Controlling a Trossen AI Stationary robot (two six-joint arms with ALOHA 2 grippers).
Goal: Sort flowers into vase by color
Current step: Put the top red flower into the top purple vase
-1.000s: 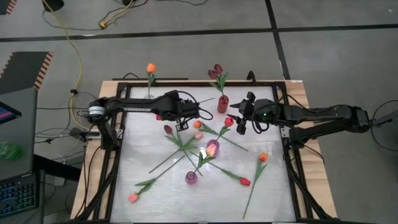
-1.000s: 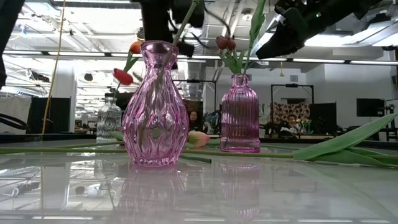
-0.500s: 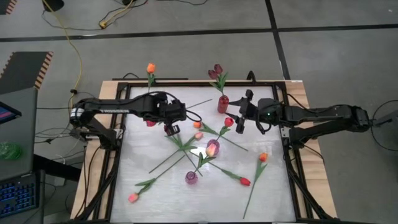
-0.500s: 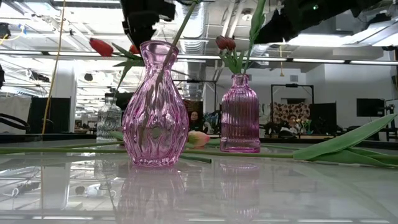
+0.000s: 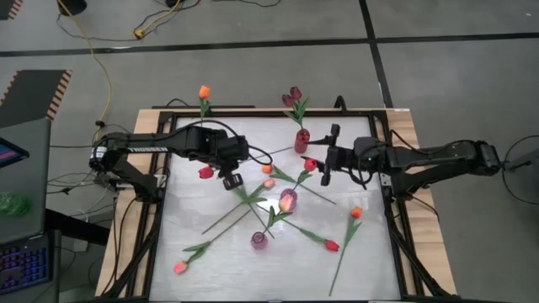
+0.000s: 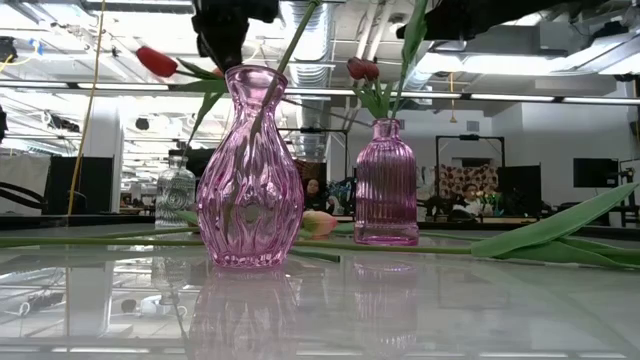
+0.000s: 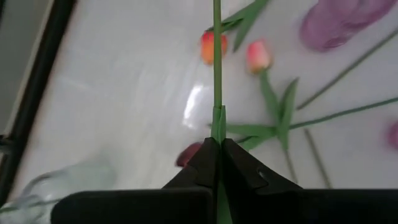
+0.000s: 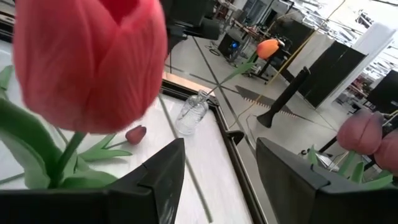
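Left claw pinches red tulip stem.

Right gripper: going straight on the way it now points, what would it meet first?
Most likely the red tulip, which looms just ahead of the open right gripper in its wrist view. Depth is unclear; the head sits slightly to one side.

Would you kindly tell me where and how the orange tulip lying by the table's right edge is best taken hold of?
Grip the orange tulip by its thin stem, on the lower half, coming straight down with the open right gripper, jaws across the stem. It lies flat, and that lower stretch looks clear of the neighbouring red tulip.
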